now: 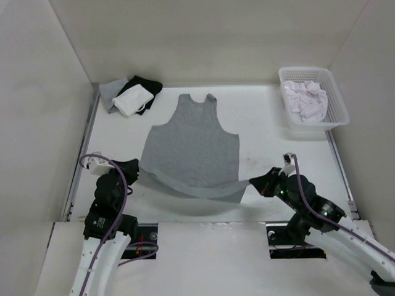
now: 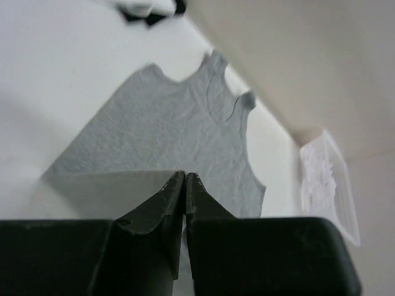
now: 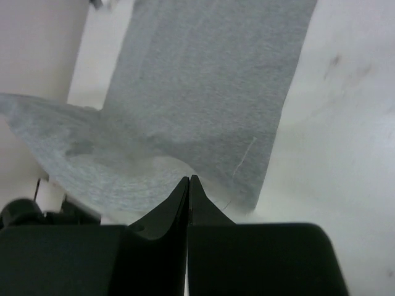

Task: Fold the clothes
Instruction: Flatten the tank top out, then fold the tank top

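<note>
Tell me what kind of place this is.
Probably a lab test cell for laundry folding: white table boxed by plain beige walls, grey top spread out, white basket holding crumpled white cloth.

Bright, even light from above, faint shadows; wrist views soft, perhaps defocused.

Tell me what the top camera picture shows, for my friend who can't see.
Two robot grippers pinch the bottom hem of a grey sleeveless top, the left gripper and right gripper each holding a corner raised off the white table. A white basket holding white cloth sits far right; small folded cloths lie far left.
</note>
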You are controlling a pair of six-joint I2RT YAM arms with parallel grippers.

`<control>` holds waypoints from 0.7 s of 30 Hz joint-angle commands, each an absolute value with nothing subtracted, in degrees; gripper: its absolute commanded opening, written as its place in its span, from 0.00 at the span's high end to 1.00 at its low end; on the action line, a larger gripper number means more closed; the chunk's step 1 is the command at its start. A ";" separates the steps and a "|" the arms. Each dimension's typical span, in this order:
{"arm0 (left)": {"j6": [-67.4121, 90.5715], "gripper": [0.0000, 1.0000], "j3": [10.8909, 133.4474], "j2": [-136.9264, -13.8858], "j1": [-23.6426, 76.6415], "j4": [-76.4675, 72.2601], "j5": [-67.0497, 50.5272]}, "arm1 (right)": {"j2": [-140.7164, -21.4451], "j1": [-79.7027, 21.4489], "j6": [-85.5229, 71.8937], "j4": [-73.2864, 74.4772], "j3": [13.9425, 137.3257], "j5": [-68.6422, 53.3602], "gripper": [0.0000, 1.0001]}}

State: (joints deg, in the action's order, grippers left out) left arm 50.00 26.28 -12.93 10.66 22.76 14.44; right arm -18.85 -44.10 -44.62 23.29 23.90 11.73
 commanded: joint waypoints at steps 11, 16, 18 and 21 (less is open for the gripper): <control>53.00 0.98 29.95 -39.51 12.97 3.38 18.02 | -44.52 -42.35 -40.19 8.83 35.84 17.08 1.00; 52.74 0.98 40.85 -58.76 9.28 -8.68 20.12 | -65.61 -26.17 -35.25 -4.73 49.19 4.32 1.00; 52.04 0.98 46.03 -67.28 7.43 -11.85 20.13 | -74.57 -21.69 -34.98 -6.67 56.13 1.42 1.00; 50.37 0.97 54.46 -81.34 4.71 -14.76 19.87 | -87.93 -16.32 -35.15 -7.21 67.72 -2.27 1.00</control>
State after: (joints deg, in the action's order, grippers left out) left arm 52.45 47.51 -72.86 6.79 -4.64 18.59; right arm -80.38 -20.01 -37.32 0.32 59.61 3.79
